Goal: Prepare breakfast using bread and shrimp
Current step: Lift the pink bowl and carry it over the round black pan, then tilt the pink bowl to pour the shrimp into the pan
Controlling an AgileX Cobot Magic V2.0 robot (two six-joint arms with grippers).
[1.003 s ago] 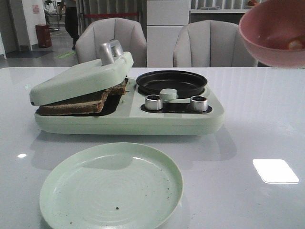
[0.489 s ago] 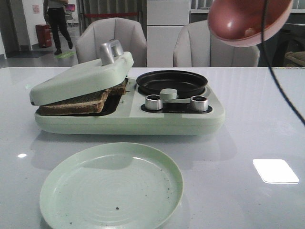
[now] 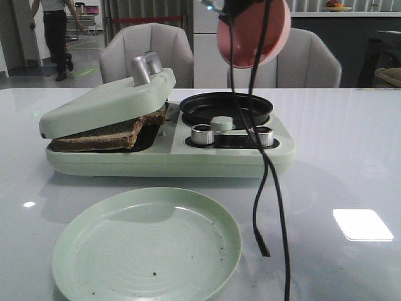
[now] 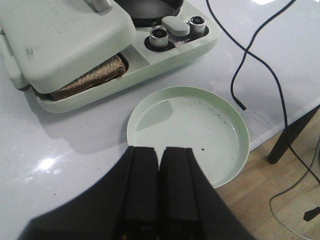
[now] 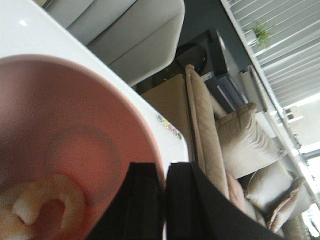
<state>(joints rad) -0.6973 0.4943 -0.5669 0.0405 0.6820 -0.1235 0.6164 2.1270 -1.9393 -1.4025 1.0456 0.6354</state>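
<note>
Pinching the rim of the pink bowl (image 5: 75, 150), the right gripper (image 5: 165, 200) has its two dark fingers closed on either side of the bowl wall, one inside, one outside. And look in there: a shrimp (image 5: 35, 200), pale and curled, sits low in the bowl close to the fingers. From the front, the bowl (image 3: 254, 31) hangs high above the black frying pan (image 3: 225, 108) at the far side of the breakfast maker (image 3: 169, 153), tipped steeply so its mouth faces sideways.

The step in hand looks like a pour: shrimp into pan. To do it well, my read is that the bowl wants bringing lower and square over the pan's centre before it tips any further, so the pieces drop in rather than bounce off onto the tabletop (image 3: 351, 157). A slow roll of the wrist, firm pinch on the rim. Watch that dangling black cable (image 3: 269, 188) too: it hangs right across the knobs and pan edge, and could drag on them.

The right arm itself is raised high and reaches over the appliance, wrist rolled hard over.

Over on the other side, the left gripper (image 4: 160, 170) hovers near the front edge of the tabletop with fingers pressed together, holding nothing, just beside the bare green plate (image 4: 235, 150). The bread (image 3: 106, 133), browned, lies under the appliance's half-raised lid (image 3: 103, 100), toward the left edge.
</note>
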